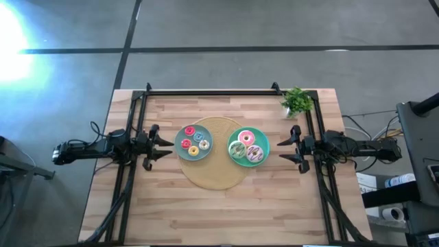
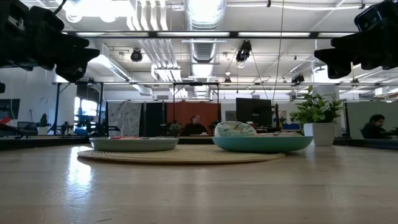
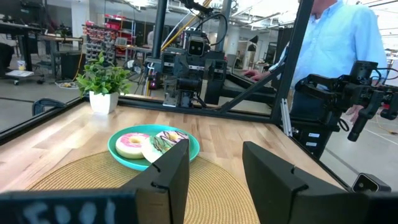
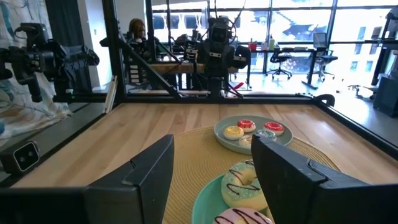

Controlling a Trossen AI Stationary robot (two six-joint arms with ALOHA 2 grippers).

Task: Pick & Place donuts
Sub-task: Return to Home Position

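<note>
Left gripper (image 1: 167, 147) and right gripper (image 1: 281, 151) both gape empty, so they should draw back level, clear of the plated donuts (image 1: 254, 154).

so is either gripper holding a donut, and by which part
Nothing is held: the left gripper and right gripper are both open and empty.

Wooden table (image 1: 226, 213): round woven mat (image 1: 212, 177) at centre carrying two plates side by side, grey-blue plate (image 1: 179, 139) toward the left edge with several small donuts (image 1: 194, 151), teal plate (image 1: 265, 141) toward the right edge with three larger donuts (image 1: 238, 149). Potted plant (image 1: 296, 101) at far right corner. Left gripper (image 1: 164, 146) by left edge, right gripper (image 1: 281, 150) by right edge, both off the mat, fingers apart, holding nothing.
</note>
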